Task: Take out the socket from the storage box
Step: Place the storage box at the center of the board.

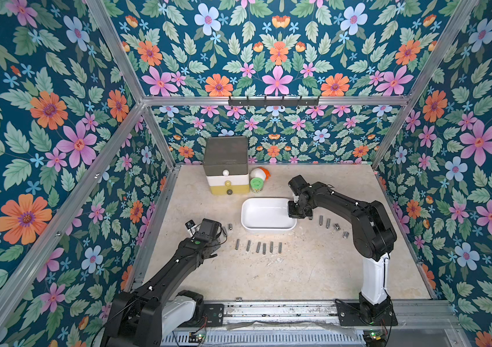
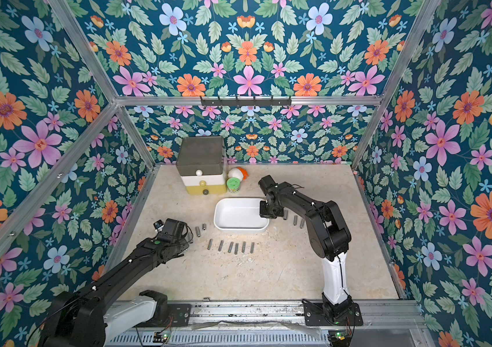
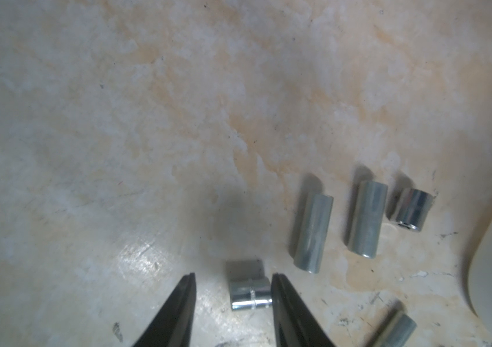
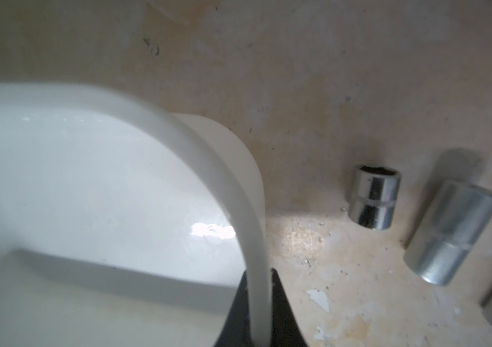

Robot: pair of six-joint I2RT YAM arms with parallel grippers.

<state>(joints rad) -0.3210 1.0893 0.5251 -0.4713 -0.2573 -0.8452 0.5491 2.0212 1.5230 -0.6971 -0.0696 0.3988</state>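
Clamps the 3 o'clock wall of the shallow white plastic rectangular storage box with the right gripper, fingers drawn narrow against both faces of the rim. Holds the left gripper low over the beige marbled table at about the box's 8 o'clock, outside it, fingers partly spread around a short shiny chrome cylindrical socket lying there on its side, touching one finger and clear of the other. Shows long dull-grey steel sockets in a row at the box's 6 o'clock, and a grey, white and yellow drawer tower at 11 o'clock.
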